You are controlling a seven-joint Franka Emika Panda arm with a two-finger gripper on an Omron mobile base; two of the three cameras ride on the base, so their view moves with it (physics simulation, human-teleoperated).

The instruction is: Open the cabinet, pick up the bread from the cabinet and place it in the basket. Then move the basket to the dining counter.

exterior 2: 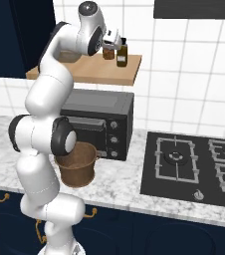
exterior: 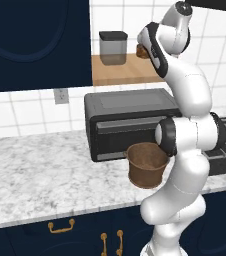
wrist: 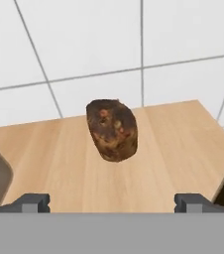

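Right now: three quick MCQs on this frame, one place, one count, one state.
1. Where does the bread sit?
A. in the basket
B. on the wooden shelf
C. on the stove

2. How many brown bottles stand on the wooden shelf in the right base view?
A. none
B. one
C. three

3. How is the gripper?
A. open, apart from the bread
B. shut on the bread
C. shut on the basket

Answers: 1 B, the loaf rests on the light wood board. 2 B, a single brown bottle stands there. 3 A, the tips stand wide, bread beyond them; the basket stands on the worktop.
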